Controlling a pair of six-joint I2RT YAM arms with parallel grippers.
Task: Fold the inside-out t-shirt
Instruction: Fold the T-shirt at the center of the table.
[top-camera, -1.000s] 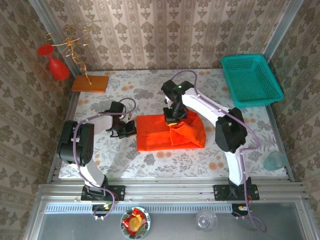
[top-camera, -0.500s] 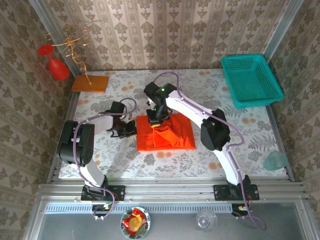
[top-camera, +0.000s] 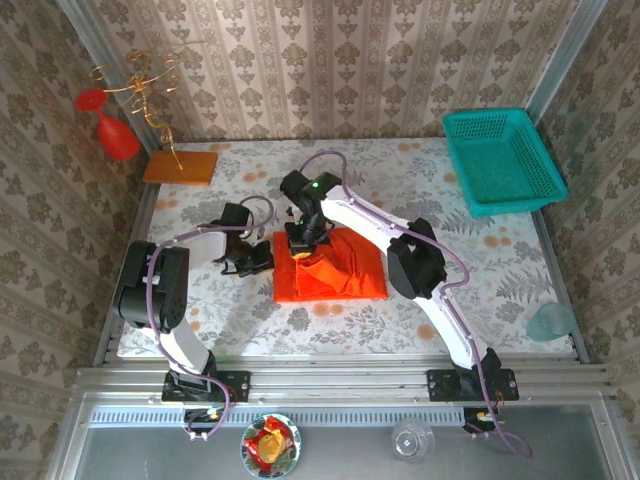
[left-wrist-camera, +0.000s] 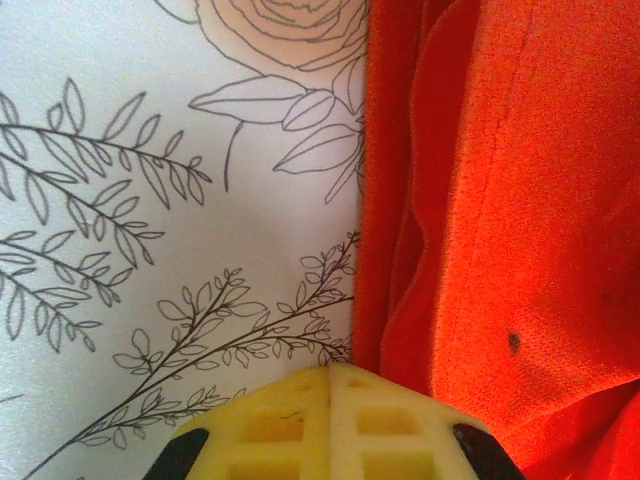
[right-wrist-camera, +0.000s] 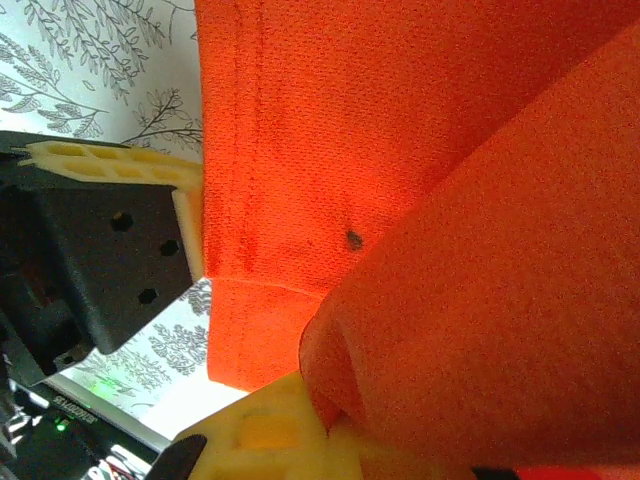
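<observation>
**Right gripper draws a fold across the shirt to its left edge**

On the floral table (top-camera: 480, 255), the left gripper (top-camera: 258, 258) sits low at the left edge of the inside-out t-shirt (top-camera: 345, 278), its jaws closed; in the left wrist view its yellow fingertips (left-wrist-camera: 300, 425) meet on the tablecloth with the shirt's hem (left-wrist-camera: 385, 200) just beside them on the right; whether they pinch any cloth I cannot tell. The shirt lies as a flat orange-red rectangle at the middle of the table. The right gripper (top-camera: 303, 242) stands over its far-left corner, near the left gripper, clamped on a raised fold; in the right wrist view that fold (right-wrist-camera: 480, 300) bulges out of the yellow fingers (right-wrist-camera: 270, 435) above a flat layer with a stitched hem.

A second ago the right gripper was over the shirt's right half and the cloth reached further right; now the gripper has swung left, carrying the fold with it, and the shirt's right edge sits further in; the left gripper has not moved.
</observation>
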